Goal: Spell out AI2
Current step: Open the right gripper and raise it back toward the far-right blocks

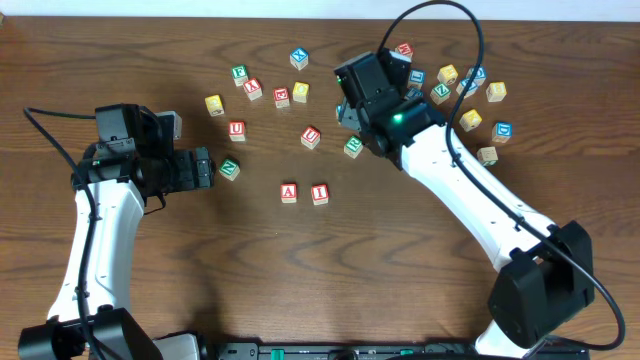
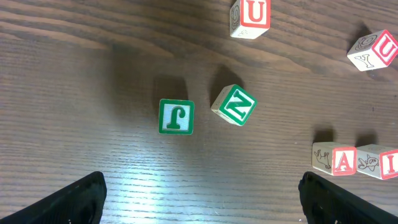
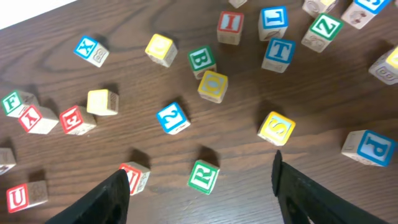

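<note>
A red A block point(image 1: 289, 192) and a red I block point(image 1: 320, 193) stand side by side at the table's middle. They also show in the left wrist view, the A block point(image 2: 343, 160) and the I block point(image 2: 385, 163). A blue 2 block point(image 3: 172, 117) lies among loose blocks ahead of my right gripper point(image 3: 205, 199), which is open and empty above a green R block point(image 3: 203, 176). In the overhead view the 2 block is hidden under my right gripper point(image 1: 352, 118). My left gripper point(image 1: 205, 168) is open and empty, left of the A block, also in its wrist view point(image 2: 214, 202).
A green N block point(image 2: 234, 105) and a green J block point(image 2: 176, 116) lie just ahead of the left gripper. Several loose letter blocks are spread across the far table, such as a blue T point(image 3: 279, 52), a yellow S point(image 3: 276, 128) and a red U point(image 1: 311, 136).
</note>
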Robot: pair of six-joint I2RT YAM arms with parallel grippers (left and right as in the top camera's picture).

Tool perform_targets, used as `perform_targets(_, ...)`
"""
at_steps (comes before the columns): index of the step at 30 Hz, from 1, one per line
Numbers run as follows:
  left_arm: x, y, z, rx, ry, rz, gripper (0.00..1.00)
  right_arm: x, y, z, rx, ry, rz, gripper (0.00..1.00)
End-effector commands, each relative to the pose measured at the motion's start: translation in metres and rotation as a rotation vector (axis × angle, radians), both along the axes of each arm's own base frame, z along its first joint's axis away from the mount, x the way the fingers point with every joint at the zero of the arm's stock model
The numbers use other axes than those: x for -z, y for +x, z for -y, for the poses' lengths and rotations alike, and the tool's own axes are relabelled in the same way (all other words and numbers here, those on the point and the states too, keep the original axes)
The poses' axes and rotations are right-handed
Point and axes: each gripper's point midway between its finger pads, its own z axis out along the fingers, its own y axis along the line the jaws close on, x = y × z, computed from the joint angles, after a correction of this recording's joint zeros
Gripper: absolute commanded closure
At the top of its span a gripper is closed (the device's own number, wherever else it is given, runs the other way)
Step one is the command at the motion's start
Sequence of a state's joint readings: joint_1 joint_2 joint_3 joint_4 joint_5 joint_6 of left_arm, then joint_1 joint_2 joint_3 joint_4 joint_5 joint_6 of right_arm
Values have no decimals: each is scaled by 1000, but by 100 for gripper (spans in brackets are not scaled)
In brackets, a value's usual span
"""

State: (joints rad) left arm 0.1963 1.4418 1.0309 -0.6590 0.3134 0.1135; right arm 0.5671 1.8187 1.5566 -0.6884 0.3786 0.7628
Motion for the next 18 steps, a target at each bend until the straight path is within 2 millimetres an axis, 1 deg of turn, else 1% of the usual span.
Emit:
perform_targets(1, -10, 4, 0, 20, 3, 30, 3, -13, 5, 14, 60, -47, 53, 27)
perform_targets(2, -10, 4, 0, 20, 3, 30, 3, -14, 5, 17, 67, -60, 59, 27)
perform_targets(4, -10, 4, 0, 20, 3, 30, 3, -17, 9, 29, 88, -106, 77, 25)
perform_targets(8, -10, 4, 0, 20, 3, 30, 3, -22, 22, 61, 72, -197, 69, 20)
perform_targets(11, -10, 4, 2, 21, 1, 30, 3, -24, 29, 82, 22, -273, 51, 17)
perform_targets(16, -11, 5, 13, 44, -4, 29, 3, -24, 37, 111, -17, -349, 23, 14)
perform_targets(18, -11, 5, 21, 64, -5, 30, 3, -23, 40, 120, -37, -350, 10, 9)
